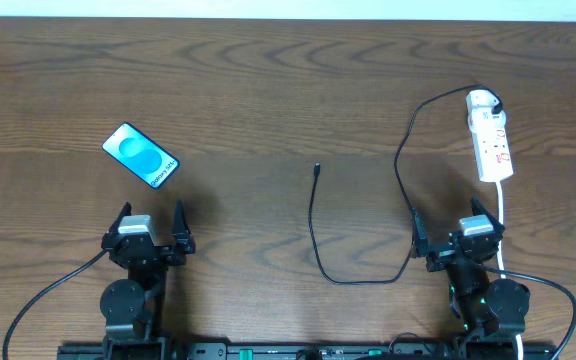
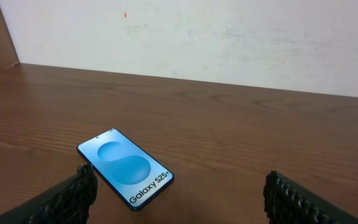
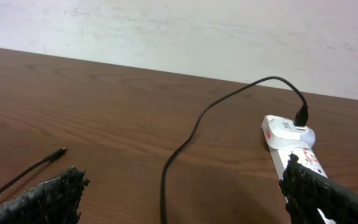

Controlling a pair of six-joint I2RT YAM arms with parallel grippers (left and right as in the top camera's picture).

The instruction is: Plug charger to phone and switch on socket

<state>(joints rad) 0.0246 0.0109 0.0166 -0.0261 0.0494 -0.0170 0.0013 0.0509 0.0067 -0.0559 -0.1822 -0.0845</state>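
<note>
The phone (image 1: 141,155) lies flat at the left of the table, blue screen up; it also shows in the left wrist view (image 2: 125,168). The white power strip socket (image 1: 491,142) lies at the far right, and shows in the right wrist view (image 3: 288,143). The charger's white plug head (image 1: 484,100) sits in its far end. The black charger cable (image 1: 368,278) loops down the table, and its connector tip (image 1: 316,169) lies free mid-table. My left gripper (image 1: 150,225) is open and empty, just in front of the phone. My right gripper (image 1: 456,228) is open and empty, in front of the socket, over the cable (image 3: 173,163).
The strip's thicker white cord (image 1: 501,215) runs toward the front beside the right arm. A white wall (image 2: 197,37) stands behind the table's far edge. Both arm bases sit at the front edge.
</note>
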